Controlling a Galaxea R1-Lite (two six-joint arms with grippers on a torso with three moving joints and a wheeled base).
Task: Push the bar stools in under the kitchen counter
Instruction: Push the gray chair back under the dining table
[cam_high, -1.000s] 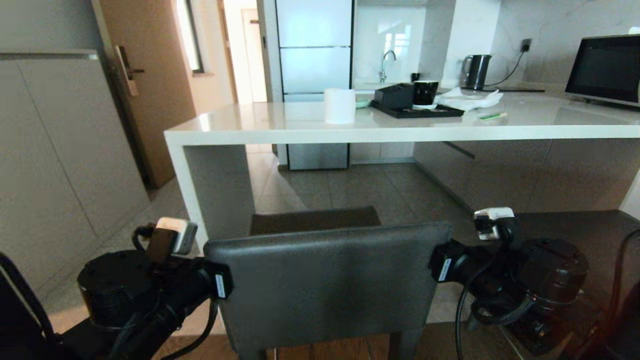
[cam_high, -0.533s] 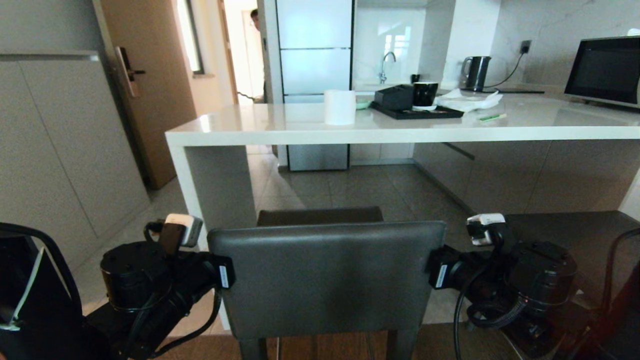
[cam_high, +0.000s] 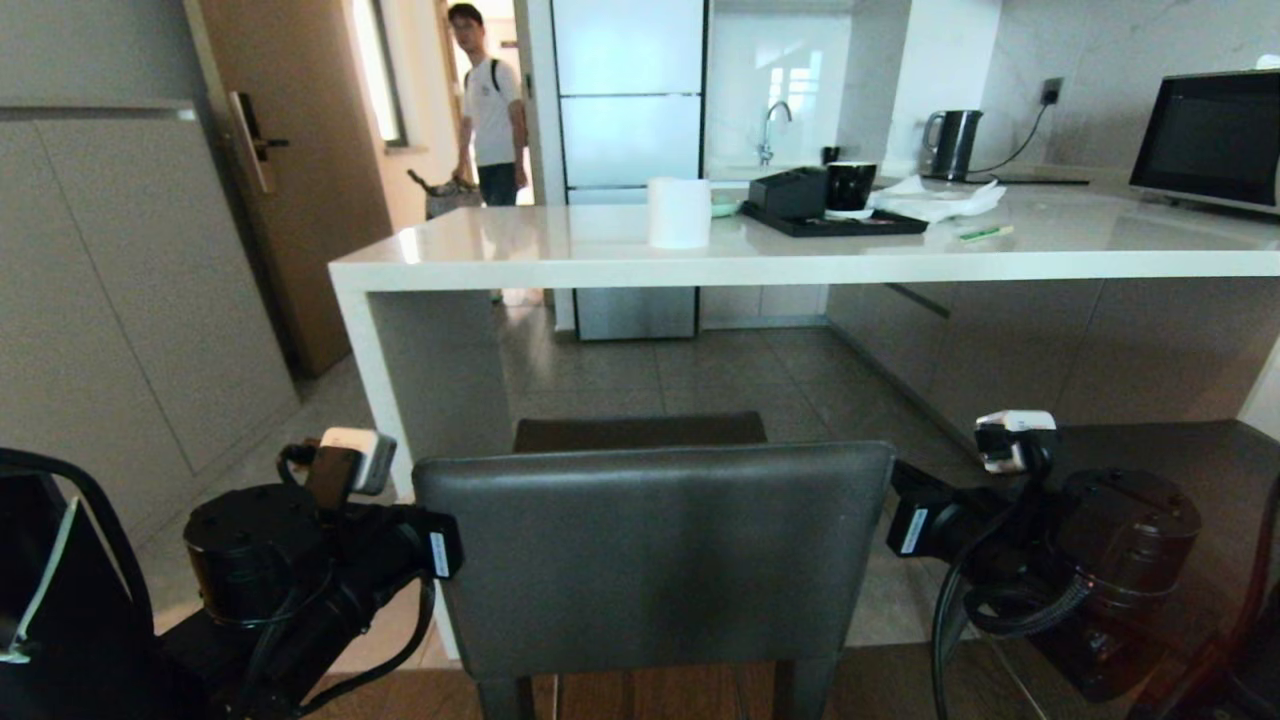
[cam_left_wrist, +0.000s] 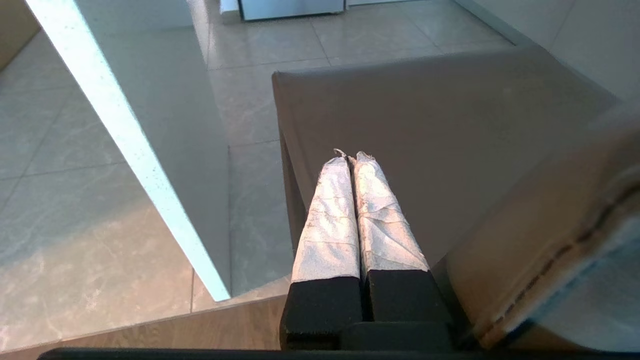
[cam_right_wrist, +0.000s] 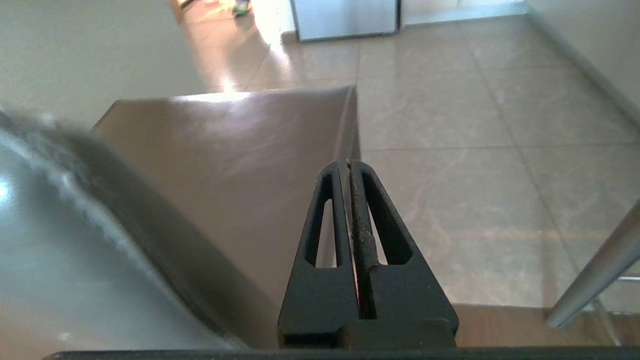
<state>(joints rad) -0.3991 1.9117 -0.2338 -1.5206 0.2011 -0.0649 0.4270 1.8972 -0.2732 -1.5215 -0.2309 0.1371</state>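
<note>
The stool (cam_high: 655, 560) stands before the counter (cam_high: 800, 262), its seat front near the end panel (cam_high: 430, 380). The left gripper (cam_left_wrist: 351, 156), jaws pressed together and empty, lies along the backrest's left edge. The right gripper (cam_right_wrist: 348, 165), also closed and empty, sits just off its right edge. A person (cam_high: 487, 105) stands in the doorway behind.

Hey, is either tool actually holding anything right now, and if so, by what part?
Nothing is held. The left tool and right tool are both shut on nothing, one at each side of the bar stool's backrest.
</note>
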